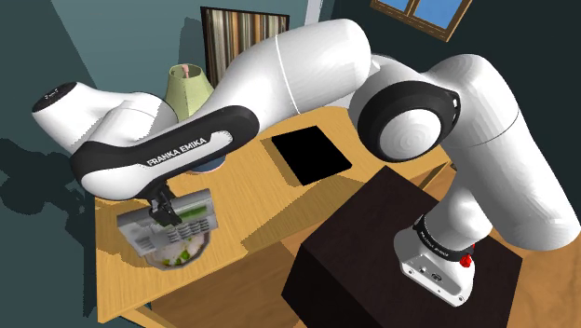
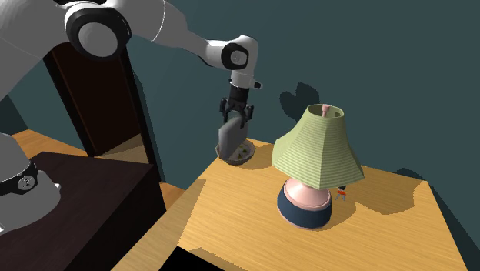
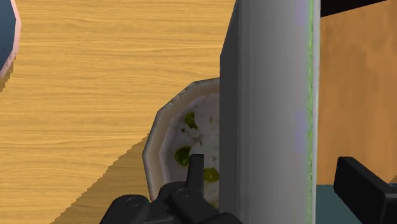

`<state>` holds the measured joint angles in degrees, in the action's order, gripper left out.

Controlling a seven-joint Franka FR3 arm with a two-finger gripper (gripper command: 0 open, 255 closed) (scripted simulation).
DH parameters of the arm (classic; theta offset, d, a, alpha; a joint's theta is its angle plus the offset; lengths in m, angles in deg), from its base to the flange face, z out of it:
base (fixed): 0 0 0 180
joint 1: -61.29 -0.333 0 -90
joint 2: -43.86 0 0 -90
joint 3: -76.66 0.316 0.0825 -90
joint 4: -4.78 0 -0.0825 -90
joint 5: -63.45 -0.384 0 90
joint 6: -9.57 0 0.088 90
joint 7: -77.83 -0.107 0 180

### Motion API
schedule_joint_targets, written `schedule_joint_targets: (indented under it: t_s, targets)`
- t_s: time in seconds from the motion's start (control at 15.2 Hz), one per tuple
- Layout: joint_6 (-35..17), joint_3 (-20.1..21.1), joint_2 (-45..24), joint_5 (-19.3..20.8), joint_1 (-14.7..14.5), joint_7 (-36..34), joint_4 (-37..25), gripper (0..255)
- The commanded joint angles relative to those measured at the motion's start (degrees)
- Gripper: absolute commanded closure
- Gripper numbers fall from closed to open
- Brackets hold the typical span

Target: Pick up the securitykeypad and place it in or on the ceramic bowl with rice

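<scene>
White arm (image 1: 307,65), dark joint bands, white "FRANKA EMIKA" lettering on black link; all-black tool (image 2: 235,119).

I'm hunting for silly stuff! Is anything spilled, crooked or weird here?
Nothing is spilled or broken. The one odd sight is the grey keypad: the hand has let it go, on edge at the bowl of rice. The lamp stands upright.

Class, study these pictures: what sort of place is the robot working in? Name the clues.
Probably a room in a home, perhaps a living room or bedroom: a shaded table lamp stands on a wooden table, and a window sits in the teal wall.
</scene>
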<state>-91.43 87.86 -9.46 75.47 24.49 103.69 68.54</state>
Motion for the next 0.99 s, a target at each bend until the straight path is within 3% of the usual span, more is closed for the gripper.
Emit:
schedule_joint_targets:
  t_s: [0.0, 0.2, 0.46, 0.92]
  targets:
    - [-0.01, 0.00, 0.01, 0.00, 0.00, 0.00, -0.01, 0]
    - [0.00, 0.00, 0.02, 0.00, 0.00, 0.00, -0.01, 0]
    - [8.09, 0.03, -1.21, -0.30, -1.14, 0.74, -9.46, 0]
    - [8.09, 0.03, -1.21, -0.30, -1.14, 0.74, -9.46, 0]
